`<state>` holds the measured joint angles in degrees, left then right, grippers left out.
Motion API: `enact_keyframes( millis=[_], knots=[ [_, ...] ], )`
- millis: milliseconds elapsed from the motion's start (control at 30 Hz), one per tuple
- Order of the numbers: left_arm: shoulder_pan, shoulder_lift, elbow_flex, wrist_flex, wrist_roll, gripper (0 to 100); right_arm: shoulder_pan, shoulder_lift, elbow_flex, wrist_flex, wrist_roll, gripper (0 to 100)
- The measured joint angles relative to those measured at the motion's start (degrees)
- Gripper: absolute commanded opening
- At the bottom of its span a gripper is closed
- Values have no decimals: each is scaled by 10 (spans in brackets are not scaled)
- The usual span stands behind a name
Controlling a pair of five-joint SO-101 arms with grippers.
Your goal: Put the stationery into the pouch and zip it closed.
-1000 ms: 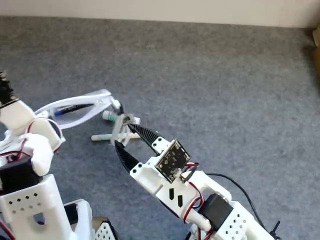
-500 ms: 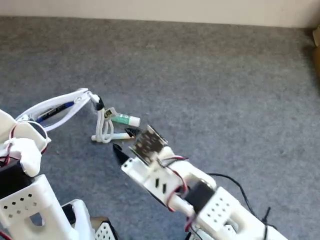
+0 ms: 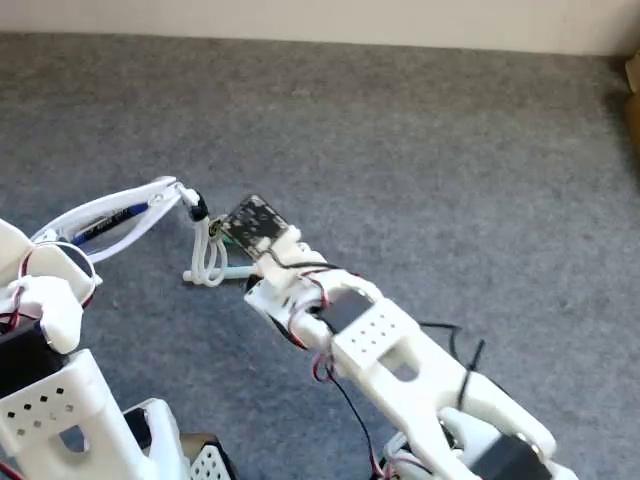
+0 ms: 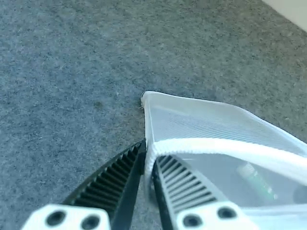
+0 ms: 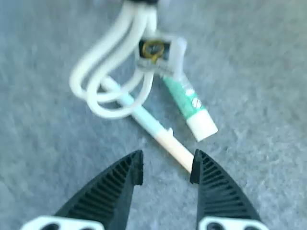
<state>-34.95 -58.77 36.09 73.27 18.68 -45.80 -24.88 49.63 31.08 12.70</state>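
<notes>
Two items on desk [image 3: 450, 150]: pen [image 5: 148, 122], green tube [image 5: 184, 103] | one pouch [image 4: 216, 124], rim pinched in left hand [image 4: 147, 155] | right hand [image 5: 166, 160] open over pen

Your two arms [image 3: 400, 350] are white plastic with perforated shells, red and black cables [image 3: 318, 368], and black ribbed fingers [image 5: 120, 184].

- Left arm [image 3: 50, 390]: low at the near-left corner, folded close.
- Left pincer [image 4: 147, 149]: jaws pressed together, pinching the pouch [image 4: 211, 122] rim.
- Right arm [image 3: 400, 355]: stretched diagonally toward centre, wrist pitched down.
- Right pincer [image 5: 167, 165]: jaws parted, gripping nothing.
</notes>
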Motion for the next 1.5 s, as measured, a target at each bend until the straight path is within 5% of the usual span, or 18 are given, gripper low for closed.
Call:
enact_keyframes(
  millis=[567,733,900,1500],
  knots=[
    [0,0,0,0,0,8,54,287,-187,60,24,159],
    [0,0,0,0,0,8,55,340,-246,134,77,147],
    [0,0,0,0,0,8,56,389,-324,236,92,3],
    [0,0,6,0,0,8,55,401,-388,578,205,9]
  ],
)
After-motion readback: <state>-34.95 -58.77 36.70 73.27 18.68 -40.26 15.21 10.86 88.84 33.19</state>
